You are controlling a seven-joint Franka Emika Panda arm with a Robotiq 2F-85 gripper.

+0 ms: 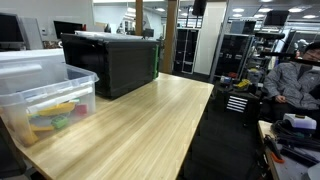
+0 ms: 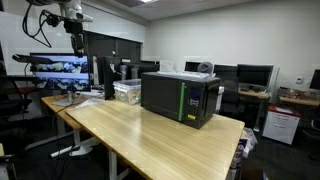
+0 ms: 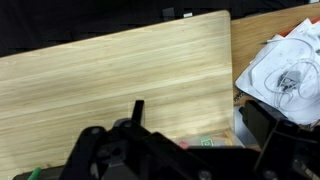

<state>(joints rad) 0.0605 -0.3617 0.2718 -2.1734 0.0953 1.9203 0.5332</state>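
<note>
Approach stage, I judge: the black gripper (image 3: 170,150), at the frame's bottom, hangs high above the pale wooden table (image 3: 110,70). It is open. Next calls for a long descent.

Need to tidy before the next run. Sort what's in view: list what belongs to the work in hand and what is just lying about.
In hand: gripper, open and empty above the table; clear plastic bin, likely nearest it; coloured pieces inside the bin; black microwave.

Lying about: crumpled white material; monitors; seated person.
</note>
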